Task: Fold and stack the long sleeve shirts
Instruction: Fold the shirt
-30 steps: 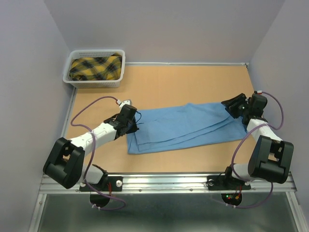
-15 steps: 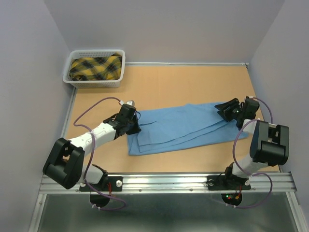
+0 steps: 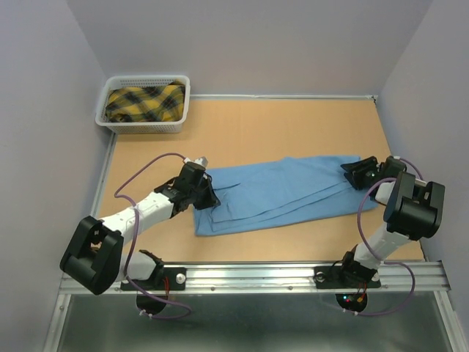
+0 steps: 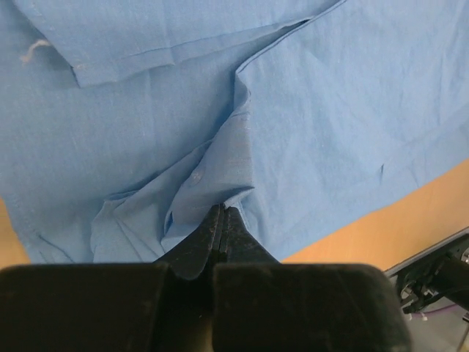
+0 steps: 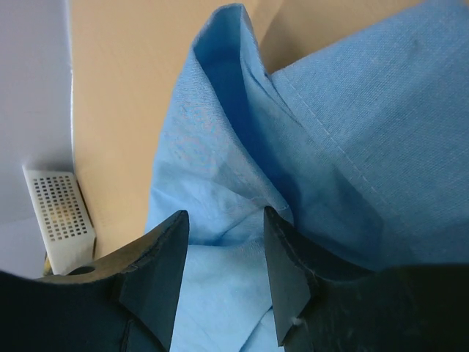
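Observation:
A light blue long sleeve shirt lies folded into a long strip across the middle of the table. My left gripper is at its left end, shut on a pinch of the cloth; the jaws meet with the fabric bunched at their tips. My right gripper is at the shirt's right end, open, its fingers straddling a raised fold of blue cloth without closing on it.
A white basket at the back left holds a yellow and black plaid garment. Grey walls close in on the left, back and right. The metal rail with the arm bases runs along the near edge.
My left gripper has slid slightly right and nearer at the shirt's left end. My right gripper has dropped lower onto the shirt's right end, and the right arm has folded in.

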Robot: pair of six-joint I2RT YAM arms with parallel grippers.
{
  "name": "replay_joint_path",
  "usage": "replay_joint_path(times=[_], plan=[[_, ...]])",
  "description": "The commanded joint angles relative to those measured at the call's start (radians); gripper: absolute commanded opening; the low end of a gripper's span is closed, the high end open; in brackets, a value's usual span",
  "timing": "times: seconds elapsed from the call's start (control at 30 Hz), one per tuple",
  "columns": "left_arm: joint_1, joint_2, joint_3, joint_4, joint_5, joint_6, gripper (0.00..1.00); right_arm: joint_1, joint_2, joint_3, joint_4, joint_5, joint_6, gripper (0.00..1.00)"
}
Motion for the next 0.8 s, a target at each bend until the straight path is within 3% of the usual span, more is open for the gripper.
replay_joint_path(times=[0.0, 0.17, 0.23, 0.27, 0.3, 0.37, 0.4, 0.5, 0.77], plan=[[-0.002, -0.060, -0.016, -0.060, -0.084, -0.009, 0.03, -0.033, -0.007, -0.020, 0.056, 0.012, -0.016, 0.51], [0.001, -0.085, -0.018, -0.129, -0.137, -0.001, 0.04, -0.069, -0.072, 0.006, 0.052, 0.006, -0.007, 0.51], [-0.002, -0.103, -0.021, -0.135, -0.118, 0.000, 0.10, -0.067, -0.099, 0.019, 0.049, -0.040, 0.014, 0.51], [-0.002, -0.112, -0.019, -0.137, -0.112, 0.002, 0.15, -0.064, -0.107, 0.032, 0.049, -0.052, 0.021, 0.51], [-0.003, -0.120, -0.015, -0.138, -0.109, 0.004, 0.28, -0.061, -0.118, 0.036, 0.046, -0.066, 0.025, 0.51], [-0.006, -0.150, 0.001, -0.143, -0.100, 0.008, 0.42, -0.049, -0.145, 0.046, 0.046, -0.078, 0.027, 0.52], [-0.008, -0.160, 0.021, -0.145, -0.097, 0.011, 0.56, -0.033, -0.148, 0.062, 0.046, -0.086, 0.027, 0.52], [-0.020, -0.177, 0.065, -0.109, -0.069, 0.043, 0.76, -0.004, -0.122, 0.094, 0.058, -0.116, 0.048, 0.52], [-0.019, 0.025, 0.206, 0.077, 0.055, 0.102, 0.77, 0.014, 0.042, 0.157, 0.233, -0.135, 0.128, 0.52]])
